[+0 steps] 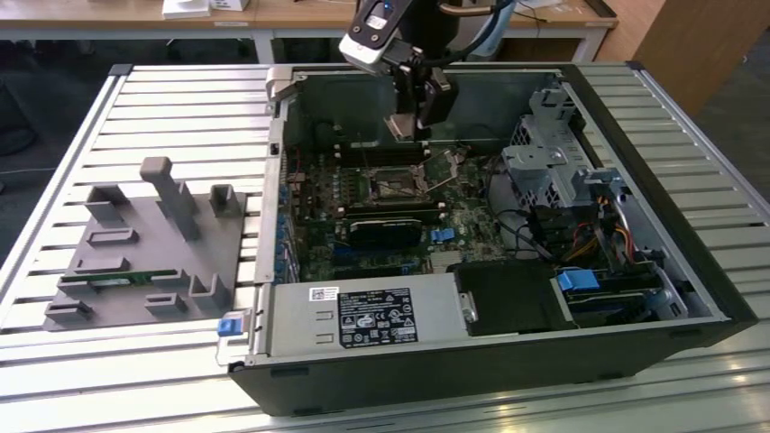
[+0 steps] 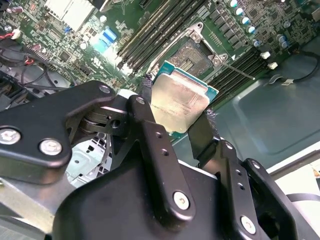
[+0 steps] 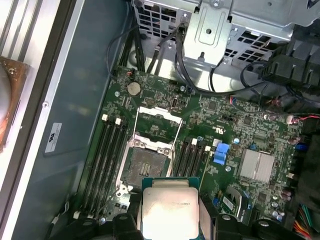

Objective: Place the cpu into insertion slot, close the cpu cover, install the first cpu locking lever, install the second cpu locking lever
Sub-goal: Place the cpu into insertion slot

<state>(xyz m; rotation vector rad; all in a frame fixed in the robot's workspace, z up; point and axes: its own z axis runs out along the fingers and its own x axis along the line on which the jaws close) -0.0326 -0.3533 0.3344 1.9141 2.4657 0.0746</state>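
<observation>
Lab or workshop: opened computer case (image 1: 481, 383) on slatted metal bench (image 1: 180, 99), desk (image 1: 316, 12) behind.

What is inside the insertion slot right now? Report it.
Nothing: the insertion slot shows a bare dark contact field, cpu cover open. The cpu, held in the gripper above, covers one slot edge in the first wrist view.

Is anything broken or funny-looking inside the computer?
Nothing looks broken. The gripper holds the cpu in the air near the empty insertion slot, and the cpu cover is flipped open, so the chip just isn't in yet.
</observation>
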